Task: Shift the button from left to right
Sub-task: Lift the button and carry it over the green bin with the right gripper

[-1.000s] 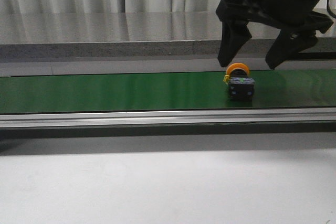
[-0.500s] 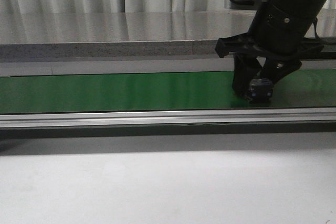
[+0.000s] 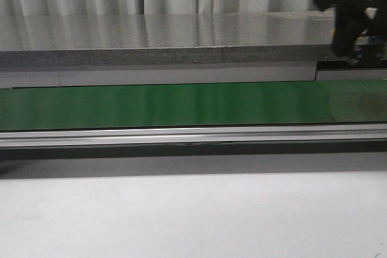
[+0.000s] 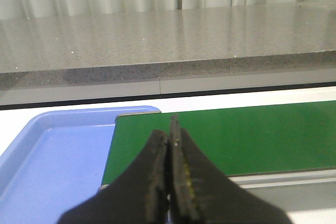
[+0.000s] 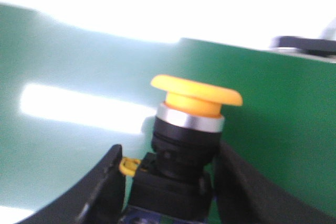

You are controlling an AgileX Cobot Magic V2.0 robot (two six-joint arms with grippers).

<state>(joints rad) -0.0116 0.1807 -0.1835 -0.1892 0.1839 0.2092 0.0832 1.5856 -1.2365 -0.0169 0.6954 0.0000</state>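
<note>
The button (image 5: 195, 97) has a yellow-orange mushroom cap, a silver ring and a blocky black body. It sits between the two black fingers of my right gripper (image 5: 169, 153), which is shut on its body above the green belt (image 5: 63, 77). In the front view the right gripper (image 3: 352, 25) is a blurred dark shape raised at the far right, and the button shows there only as a faint blur. My left gripper (image 4: 170, 129) is shut and empty, over the left end of the green belt (image 4: 252, 135).
The green conveyor belt (image 3: 151, 104) runs across the table with a metal rail (image 3: 181, 135) along its near side. A blue tray (image 4: 52, 156) lies at the belt's left end. A grey stone counter (image 3: 121, 40) and curtains stand behind.
My right gripper came down around the button on the belt, closed on it, then rose and moved right. The belt no longer carries the button. The left arm is not seen earlier.
</note>
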